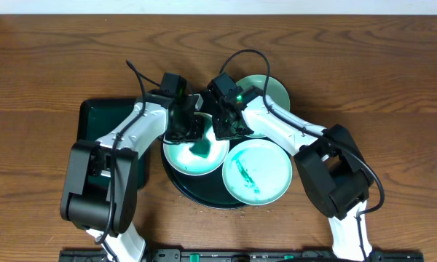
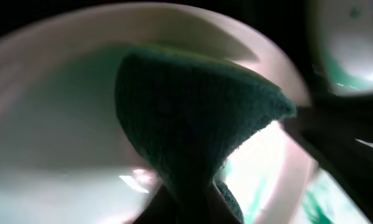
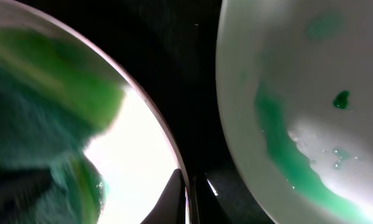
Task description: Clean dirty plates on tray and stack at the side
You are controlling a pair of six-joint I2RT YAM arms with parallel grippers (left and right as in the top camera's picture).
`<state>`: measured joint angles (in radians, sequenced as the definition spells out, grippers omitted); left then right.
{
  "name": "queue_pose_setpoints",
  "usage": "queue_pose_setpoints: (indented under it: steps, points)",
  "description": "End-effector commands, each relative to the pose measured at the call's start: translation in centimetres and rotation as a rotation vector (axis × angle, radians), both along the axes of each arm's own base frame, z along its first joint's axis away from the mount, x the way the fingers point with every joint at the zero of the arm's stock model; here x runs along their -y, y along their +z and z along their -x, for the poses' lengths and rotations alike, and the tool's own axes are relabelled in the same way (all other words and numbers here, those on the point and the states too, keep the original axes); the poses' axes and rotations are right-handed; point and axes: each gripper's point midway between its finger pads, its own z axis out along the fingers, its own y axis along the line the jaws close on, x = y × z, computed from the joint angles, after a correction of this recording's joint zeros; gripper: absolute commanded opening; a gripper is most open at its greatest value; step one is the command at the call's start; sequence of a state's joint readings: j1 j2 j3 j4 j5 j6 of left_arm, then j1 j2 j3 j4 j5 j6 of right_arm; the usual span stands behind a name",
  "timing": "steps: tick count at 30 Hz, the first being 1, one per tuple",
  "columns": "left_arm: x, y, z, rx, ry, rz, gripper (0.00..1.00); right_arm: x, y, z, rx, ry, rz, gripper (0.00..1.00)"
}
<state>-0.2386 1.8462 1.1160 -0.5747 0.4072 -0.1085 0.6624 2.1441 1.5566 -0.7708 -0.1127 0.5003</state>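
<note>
Robot lab setup: wood-grain table (image 1: 393, 73) — mounting rail (image 1: 240, 255) at front edge, pale backdrop (image 1: 277, 6).

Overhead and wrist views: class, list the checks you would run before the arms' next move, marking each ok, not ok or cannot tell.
1. Left pincer shut on the cloth: ok.
2. Cloth resting on the wiped plate: ok.
3. Right pincer gripping that plate's rim: ok.
4. Wiped plate sitting on the tray: ok.
5. Wiped plate free of teal: not ok, a film shows.
6. Front plate clean: not ok, smeared.
</note>
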Motion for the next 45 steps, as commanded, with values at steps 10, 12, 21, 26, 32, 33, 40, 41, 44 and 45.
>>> queue_pose_setpoints:
  steps: [10,12,21,26,32,33,40,41,44,45]
  points:
    - [-10.2,1.9,-0.1,0.001,0.245,-0.566,0.07,0.2,0.1,-0.8,0.021,-0.022,0.012,0.01]
    - [-10.0,3.7,-0.4,0.013,0.249,-0.556,0.07,0.2,0.1,-0.9,0.022,-0.022,0.012,0.01]
    - [-8.6,12.5,-1.3,0.150,0.274,-0.369,0.07,0.1,0.1,-0.8,0.023,-0.016,0.012,0.01]
    - [-13.1,15.0,-1.3,0.199,0.414,-0.360,0.07,-0.4,0.4,-0.8,0.037,0.013,0.006,0.01]
    - [-18.9,14.2,-1.0,0.143,0.577,-0.381,0.07,-1.6,2.8,-1.5,0.147,0.128,0.064,0.01]
    - [-19.6,14.0,-0.9,0.132,0.597,-0.381,0.07,-1.6,3.4,-1.8,0.185,0.140,0.096,0.01]
    - [-23.1,13.0,0.3,0.080,0.703,-0.369,0.07,-0.6,9.0,-2.9,0.478,0.195,0.373,0.01]
    - [-23.3,12.9,0.4,0.077,0.707,-0.370,0.07,-0.2,10.0,-3.0,0.525,0.190,0.427,0.01]
    - [-23.4,12.9,0.4,0.076,0.711,-0.370,0.07,0.6,12.4,-3.0,0.637,0.197,0.554,0.01]
    - [-23.4,12.9,0.4,0.076,0.711,-0.370,0.07,0.6,13.5,-3.0,0.683,0.199,0.596,0.01]
